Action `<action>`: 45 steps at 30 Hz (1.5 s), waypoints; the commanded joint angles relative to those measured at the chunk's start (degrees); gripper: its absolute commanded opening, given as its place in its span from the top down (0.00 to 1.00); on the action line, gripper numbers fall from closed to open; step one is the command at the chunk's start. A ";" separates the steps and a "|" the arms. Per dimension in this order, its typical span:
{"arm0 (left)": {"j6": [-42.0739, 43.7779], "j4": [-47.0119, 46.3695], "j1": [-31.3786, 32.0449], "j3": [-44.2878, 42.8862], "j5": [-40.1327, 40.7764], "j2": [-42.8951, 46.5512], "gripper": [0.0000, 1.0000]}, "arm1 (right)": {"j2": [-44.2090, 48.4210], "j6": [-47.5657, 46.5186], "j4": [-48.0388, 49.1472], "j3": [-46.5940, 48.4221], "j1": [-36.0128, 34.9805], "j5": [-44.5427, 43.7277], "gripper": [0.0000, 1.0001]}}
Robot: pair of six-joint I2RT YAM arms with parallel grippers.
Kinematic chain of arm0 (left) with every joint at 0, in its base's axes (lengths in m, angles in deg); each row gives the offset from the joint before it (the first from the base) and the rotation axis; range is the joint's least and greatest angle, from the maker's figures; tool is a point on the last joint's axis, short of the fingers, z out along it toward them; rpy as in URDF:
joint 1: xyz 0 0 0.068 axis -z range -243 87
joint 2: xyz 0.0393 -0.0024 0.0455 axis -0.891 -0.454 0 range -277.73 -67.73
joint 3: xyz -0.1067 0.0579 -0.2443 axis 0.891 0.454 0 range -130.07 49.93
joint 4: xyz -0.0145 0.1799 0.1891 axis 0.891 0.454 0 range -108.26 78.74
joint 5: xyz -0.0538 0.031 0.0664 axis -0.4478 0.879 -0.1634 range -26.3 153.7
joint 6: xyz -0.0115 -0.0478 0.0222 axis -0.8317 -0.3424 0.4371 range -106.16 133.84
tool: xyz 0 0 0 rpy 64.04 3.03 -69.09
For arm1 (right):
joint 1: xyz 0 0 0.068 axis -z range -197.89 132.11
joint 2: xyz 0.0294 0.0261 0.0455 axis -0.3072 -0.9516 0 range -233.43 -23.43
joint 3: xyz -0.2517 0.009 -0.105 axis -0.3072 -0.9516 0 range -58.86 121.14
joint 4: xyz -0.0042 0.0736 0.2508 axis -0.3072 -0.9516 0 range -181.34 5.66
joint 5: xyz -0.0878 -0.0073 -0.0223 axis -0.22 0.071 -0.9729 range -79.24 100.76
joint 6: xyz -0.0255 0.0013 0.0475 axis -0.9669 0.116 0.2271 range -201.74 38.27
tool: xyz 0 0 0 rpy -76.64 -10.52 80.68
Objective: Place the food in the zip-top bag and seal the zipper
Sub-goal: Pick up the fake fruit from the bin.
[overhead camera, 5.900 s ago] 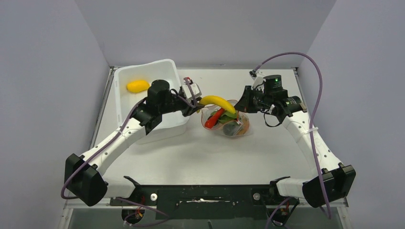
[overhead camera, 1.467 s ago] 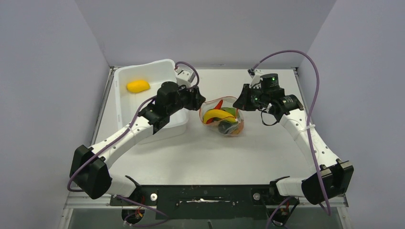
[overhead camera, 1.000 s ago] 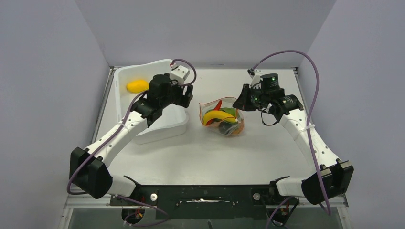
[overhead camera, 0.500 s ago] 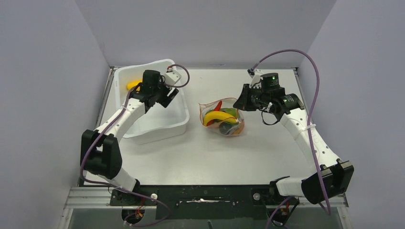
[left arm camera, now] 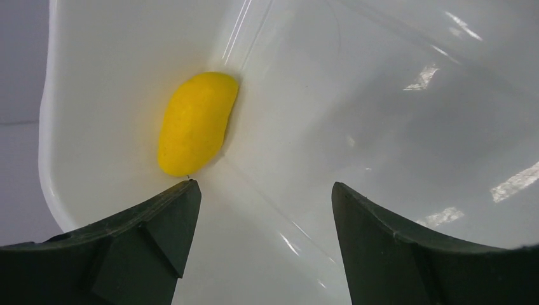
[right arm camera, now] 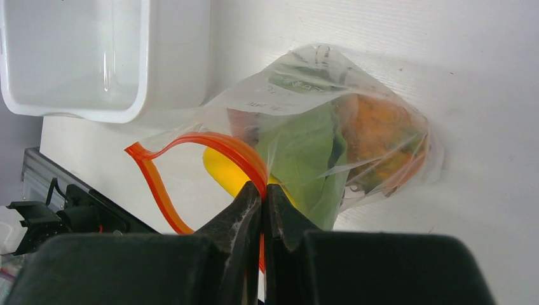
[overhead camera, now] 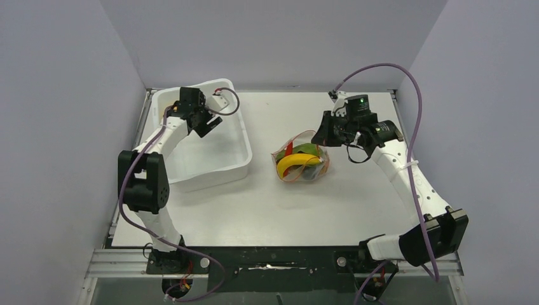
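The clear zip-top bag [overhead camera: 304, 164] lies at mid-table, holding the yellow banana [overhead camera: 294, 163], red chili [overhead camera: 289, 150], green leafy pieces [right arm camera: 305, 152] and orange pineapple [right arm camera: 381, 140]. Its red zipper [right arm camera: 222, 143] gapes open in a loop. My right gripper [right arm camera: 262, 190] is shut on the zipper strip at the bag's right side, and it also shows in the top view [overhead camera: 322, 136]. My left gripper [left arm camera: 260, 187] is open and empty inside the white tub, just short of a yellow oval toy fruit [left arm camera: 196, 124] in the tub's corner.
The large white tub [overhead camera: 216, 173] stands at the back left, and its corner shows in the right wrist view [right arm camera: 171, 63]. The left arm [overhead camera: 166, 130] stretches over the tub's left rim. Grey walls close in the table on three sides.
My left arm has left the bag with the banana inside it and swung back left into the tub, above the yellow fruit. The bag has shifted a little under my right gripper.
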 commanded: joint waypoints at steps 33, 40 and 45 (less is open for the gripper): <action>23.50 -16.16 -10.05 -15.62 2.63 -24.73 0.25 | -6.88 -1.04 -1.05 10.44 0.73 -4.46 1.00; 23.71 -17.48 -9.49 -16.45 3.03 -26.13 0.30 | -6.42 -0.51 0.20 9.36 0.82 -4.53 1.00; 22.56 -17.55 -8.29 -15.08 3.47 -24.88 0.48 | -5.06 -0.29 0.61 8.02 0.82 -4.26 1.00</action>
